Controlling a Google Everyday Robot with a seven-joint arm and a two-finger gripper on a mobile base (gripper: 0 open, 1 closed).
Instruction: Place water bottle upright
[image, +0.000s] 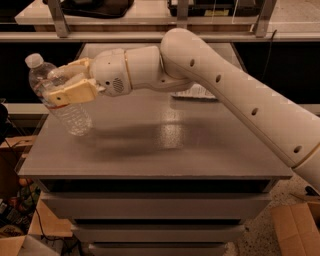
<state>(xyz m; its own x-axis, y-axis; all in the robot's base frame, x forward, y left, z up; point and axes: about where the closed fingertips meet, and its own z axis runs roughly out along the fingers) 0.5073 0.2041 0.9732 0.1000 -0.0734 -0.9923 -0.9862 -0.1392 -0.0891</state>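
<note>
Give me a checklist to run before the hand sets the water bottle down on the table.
1. Grip: the hand, at the table's left side, is closed around the water bottle: ok.
2. Bottle upright: not ok; it leans, with its cap tipped to the left.
3. Base resting on the table: cannot tell.
4. Tabletop under the bottle is bare: ok.
5. Margin from the table's left edge: probably tight, so not ok.

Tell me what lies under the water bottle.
Grey tabletop, near its left edge. The claw, above that edge, grips the tilted water bottle; whether its base touches the surface cannot be told.
</note>
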